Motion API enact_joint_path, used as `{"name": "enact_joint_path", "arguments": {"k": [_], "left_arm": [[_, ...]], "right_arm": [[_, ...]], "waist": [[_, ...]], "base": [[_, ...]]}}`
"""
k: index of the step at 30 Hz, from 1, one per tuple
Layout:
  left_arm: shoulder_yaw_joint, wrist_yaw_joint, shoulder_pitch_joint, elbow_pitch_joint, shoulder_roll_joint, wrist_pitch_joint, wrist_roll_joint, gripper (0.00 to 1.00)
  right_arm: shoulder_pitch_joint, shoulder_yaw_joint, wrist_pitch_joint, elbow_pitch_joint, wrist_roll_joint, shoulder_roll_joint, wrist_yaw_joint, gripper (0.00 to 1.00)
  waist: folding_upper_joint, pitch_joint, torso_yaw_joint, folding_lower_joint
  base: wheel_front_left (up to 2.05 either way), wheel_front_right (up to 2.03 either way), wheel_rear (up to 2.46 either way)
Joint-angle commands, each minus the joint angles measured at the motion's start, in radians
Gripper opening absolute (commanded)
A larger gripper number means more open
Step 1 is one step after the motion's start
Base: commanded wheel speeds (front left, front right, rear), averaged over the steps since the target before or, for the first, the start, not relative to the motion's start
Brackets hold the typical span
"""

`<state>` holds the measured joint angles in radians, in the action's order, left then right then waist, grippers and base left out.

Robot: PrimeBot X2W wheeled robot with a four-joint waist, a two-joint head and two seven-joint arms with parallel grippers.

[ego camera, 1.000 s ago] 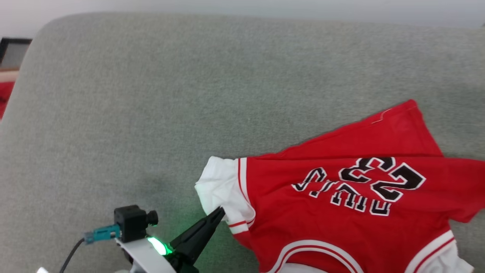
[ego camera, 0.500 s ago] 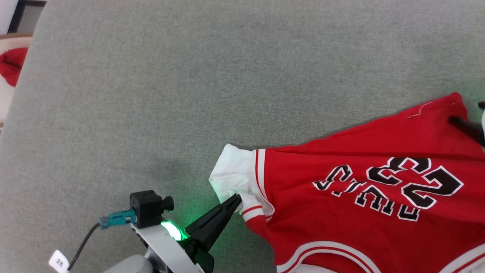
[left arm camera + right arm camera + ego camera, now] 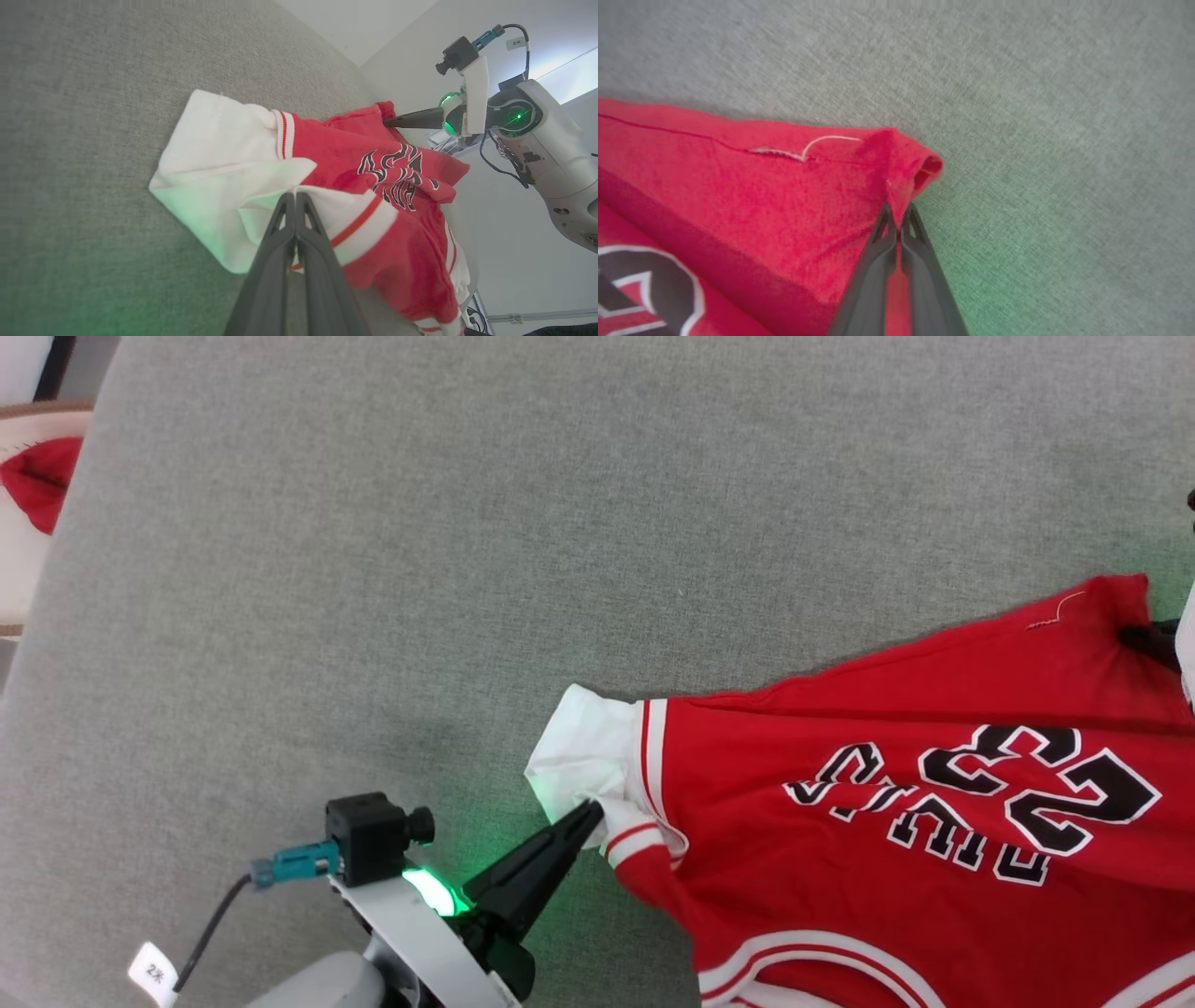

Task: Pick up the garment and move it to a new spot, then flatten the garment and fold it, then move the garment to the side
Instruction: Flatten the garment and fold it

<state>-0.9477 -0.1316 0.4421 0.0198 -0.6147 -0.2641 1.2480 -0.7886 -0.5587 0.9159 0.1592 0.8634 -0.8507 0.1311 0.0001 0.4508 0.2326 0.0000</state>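
1. The garment [image 3: 887,821] lies spread over the lower right of the head view on the grey cushion [image 3: 373,569], with its number and lettering facing up.
2. The left gripper [image 3: 590,814], at lower centre of that view, is clenched on the white sleeve [image 3: 583,756]. Its wrist view shows both fingers pressed together with a fold of sleeve cloth nipped at the tips.
3. The right gripper [image 3: 899,212] is likewise clamped on the red hem corner [image 3: 920,163], at the far right edge of the head view. In its wrist view a tuck of fabric runs down between the fingers.
4. The jersey looks light, thin and limp. It bunches wherever it is nipped, and I'd expect it to sag between the two holds rather than keep any shape.
5. Cuff, seams and hem are the sensible places to take it, since doubled cloth gives thin fingers something to bite. The smooth middle panel would likely slip or lift as a single layer.
6. With sleeve and far hem corner both held, it seems ready to be lifted or drawn taut. Too sharp a pull could slide such small pinches free.
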Motion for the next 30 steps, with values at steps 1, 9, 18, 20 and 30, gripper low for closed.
{"name": "enact_joint_path", "arguments": {"k": [1, 9, 18, 20, 30], "left_arm": [[0.013, 0.002, 0.006, -0.003, 0.001, 0.001, -0.006, 0.0], [0.058, 0.002, 0.044, -0.006, -0.034, 0.0, -0.018, 0.0], [0.085, 0.002, 0.287, -0.035, -0.102, 0.02, 0.034, 0.0], [0.097, 0.002, 0.372, -0.071, -0.101, 0.045, 0.056, 0.0], [0.208, 0.003, 0.91, -0.408, -0.01, 0.176, 0.146, 0.0]], "right_arm": [[0.002, 0.0, -0.036, 0.024, 0.011, 0.021, -0.001, 0.0], [-0.039, 0.084, -0.232, 0.113, 0.022, 0.093, -0.001, 0.0], [-0.168, 0.291, -0.443, 0.298, -0.03, 0.188, -0.001, 0.0], [-0.216, 0.348, -0.49, 0.345, -0.057, 0.213, -0.001, 0.0], [-0.563, 0.546, -0.67, 0.553, -0.186, 0.354, -0.001, 0.0]], "waist": [[-0.0001, -0.017, -0.002, 0.0], [-0.0001, -0.084, -0.029, 0.0], [-0.0001, -0.098, -0.101, 0.0], [-0.0001, -0.082, -0.117, 0.0], [-0.0001, 0.055, -0.204, 0.0]], "base": [[0.0, 0.0, 0.0], [0.0, 0.0, 0.0], [0.0, 0.0, 0.0], [0.0, 0.0, 0.0], [0.0, 0.0, 0.0]]}}
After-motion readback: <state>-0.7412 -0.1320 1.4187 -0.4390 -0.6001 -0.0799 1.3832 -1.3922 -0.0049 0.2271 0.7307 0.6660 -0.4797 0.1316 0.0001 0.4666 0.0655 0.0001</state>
